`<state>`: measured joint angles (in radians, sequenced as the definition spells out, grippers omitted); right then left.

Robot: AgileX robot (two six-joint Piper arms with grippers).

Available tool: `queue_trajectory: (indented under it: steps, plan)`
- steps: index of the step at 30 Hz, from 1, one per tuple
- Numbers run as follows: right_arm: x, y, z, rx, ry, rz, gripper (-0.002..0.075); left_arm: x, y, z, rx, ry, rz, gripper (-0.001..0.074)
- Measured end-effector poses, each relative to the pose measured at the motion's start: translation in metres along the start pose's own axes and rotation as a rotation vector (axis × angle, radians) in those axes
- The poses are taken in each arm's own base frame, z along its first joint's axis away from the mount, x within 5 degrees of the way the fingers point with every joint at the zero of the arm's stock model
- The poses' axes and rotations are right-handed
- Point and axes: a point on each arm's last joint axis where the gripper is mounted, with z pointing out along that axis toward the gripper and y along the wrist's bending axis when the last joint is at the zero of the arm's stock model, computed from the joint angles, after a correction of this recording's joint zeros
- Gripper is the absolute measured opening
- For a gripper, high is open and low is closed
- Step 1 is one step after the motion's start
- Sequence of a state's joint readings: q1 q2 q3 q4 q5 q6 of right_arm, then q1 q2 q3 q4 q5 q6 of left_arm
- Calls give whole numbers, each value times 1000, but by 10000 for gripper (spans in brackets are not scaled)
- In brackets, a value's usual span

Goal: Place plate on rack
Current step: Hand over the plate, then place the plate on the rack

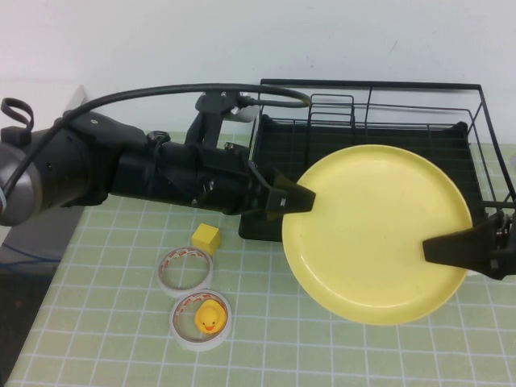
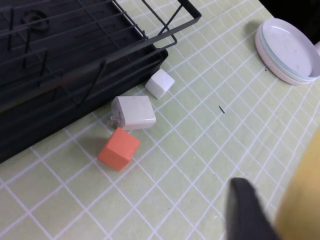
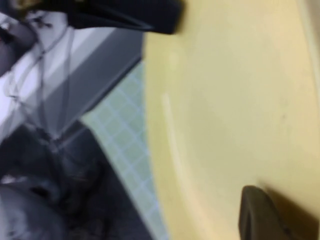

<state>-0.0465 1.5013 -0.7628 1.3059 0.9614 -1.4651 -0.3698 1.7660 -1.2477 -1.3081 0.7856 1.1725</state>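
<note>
Plate (image 1: 379, 234) hangs between both arms — left end effector (image 1: 300, 197) on its left rim, right end effector (image 1: 451, 248) on its right. Whether either truly clamps it, I cannot tell. Carry it level toward the rack (image 1: 363, 121) behind — lower slowly between the wires.

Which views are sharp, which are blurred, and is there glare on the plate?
High view: sharp and evenly lit; the plate shows no glare, with the left gripper at its left rim and the right gripper at its right rim, in front of the rack. Left wrist view: cubes crisp, near finger and plate edge out of focus. Right wrist view: smeared throughout, with a faint pale sheen on the plate.
</note>
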Motion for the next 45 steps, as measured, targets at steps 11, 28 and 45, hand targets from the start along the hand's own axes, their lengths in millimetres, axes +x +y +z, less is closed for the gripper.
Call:
queue_trajectory:
  steps: [11, 28, 45]
  plan:
    - [-19, -22, 2, 142, -26, -277, 117, -7, 21, -42, -105, -31, -110, 545]
    - [-140, -63, 7, 101, -165, -604, 117, 47, 29, -174, -522, -51, -325, 8]
    - [-189, -156, 64, 180, -79, -773, 117, 152, -73, -194, -621, -439, -332, 0]
